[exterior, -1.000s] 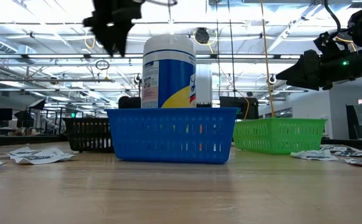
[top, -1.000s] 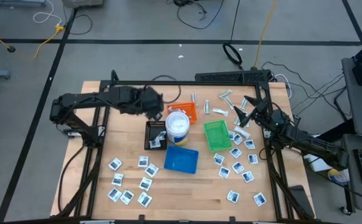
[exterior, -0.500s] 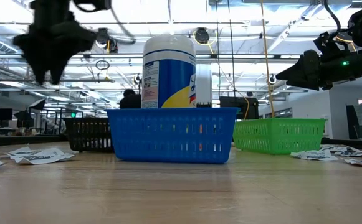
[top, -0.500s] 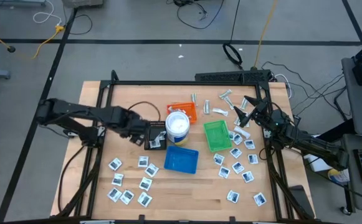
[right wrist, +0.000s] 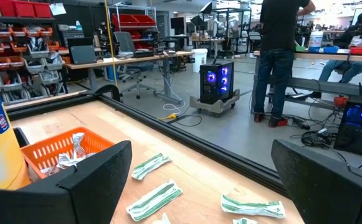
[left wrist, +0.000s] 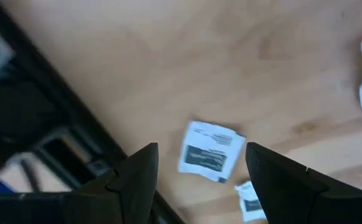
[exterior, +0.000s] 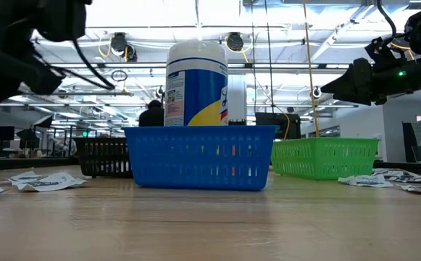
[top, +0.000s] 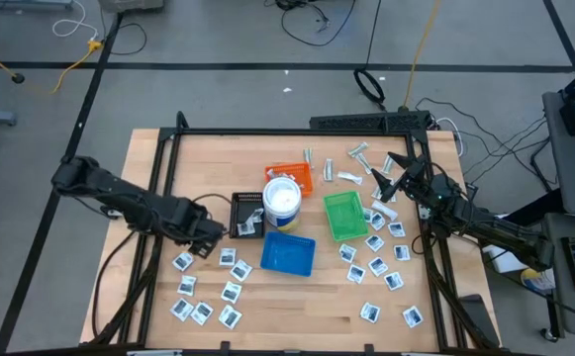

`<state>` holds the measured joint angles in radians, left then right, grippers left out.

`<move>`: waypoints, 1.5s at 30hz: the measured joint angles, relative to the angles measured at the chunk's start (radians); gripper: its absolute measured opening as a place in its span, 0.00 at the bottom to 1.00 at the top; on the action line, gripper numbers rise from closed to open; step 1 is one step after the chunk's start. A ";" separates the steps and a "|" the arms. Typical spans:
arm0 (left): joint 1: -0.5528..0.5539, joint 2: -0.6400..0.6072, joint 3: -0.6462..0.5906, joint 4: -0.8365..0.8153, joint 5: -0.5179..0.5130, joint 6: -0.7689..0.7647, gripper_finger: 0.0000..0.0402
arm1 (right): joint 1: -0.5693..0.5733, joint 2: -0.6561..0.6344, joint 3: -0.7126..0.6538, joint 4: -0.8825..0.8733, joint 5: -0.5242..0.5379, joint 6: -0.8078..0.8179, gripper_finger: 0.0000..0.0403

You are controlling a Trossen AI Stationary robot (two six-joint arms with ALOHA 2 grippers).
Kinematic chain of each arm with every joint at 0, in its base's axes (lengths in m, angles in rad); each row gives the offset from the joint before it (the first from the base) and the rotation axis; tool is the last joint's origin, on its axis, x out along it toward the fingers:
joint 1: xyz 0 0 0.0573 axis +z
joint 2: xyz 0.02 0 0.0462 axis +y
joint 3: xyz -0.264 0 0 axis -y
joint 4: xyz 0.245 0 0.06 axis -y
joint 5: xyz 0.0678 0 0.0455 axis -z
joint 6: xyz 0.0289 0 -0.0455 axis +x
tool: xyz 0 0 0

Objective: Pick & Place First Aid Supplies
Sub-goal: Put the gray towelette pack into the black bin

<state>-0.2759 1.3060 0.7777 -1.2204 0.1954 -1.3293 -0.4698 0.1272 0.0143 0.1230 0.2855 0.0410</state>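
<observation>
While the left gripper [top: 208, 240] hangs open and empty over a white packet [left wrist: 210, 151] near the table's [top: 297, 297] left edge, the right gripper [top: 398, 176] waits wide open by the far right corner.

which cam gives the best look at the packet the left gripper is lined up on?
Left wrist view: the white packet shows large between the open left gripper fingers, dark print visible. The high view shows that gripper above the left packet cluster, each packet tiny. The low view can't single it out; the right wrist view misses it.
</observation>
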 joint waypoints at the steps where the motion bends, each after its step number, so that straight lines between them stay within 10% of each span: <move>1: -0.015 0.000 -0.010 0.022 0.007 -0.015 0.61 | 0.000 0.000 0.000 0.000 0.000 0.000 0.94; 29: -0.230 0.018 -0.219 0.418 0.102 -0.138 0.60 | 0.000 0.000 0.000 0.000 0.000 0.000 0.94; 45: -0.226 0.015 -0.219 0.419 0.078 -0.161 0.03 | 0.000 0.000 0.000 0.000 0.000 0.000 0.94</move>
<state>-0.5020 1.3208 0.5587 -0.8015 0.2735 -1.4901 -0.4696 0.1272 0.0143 0.1228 0.2856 0.0408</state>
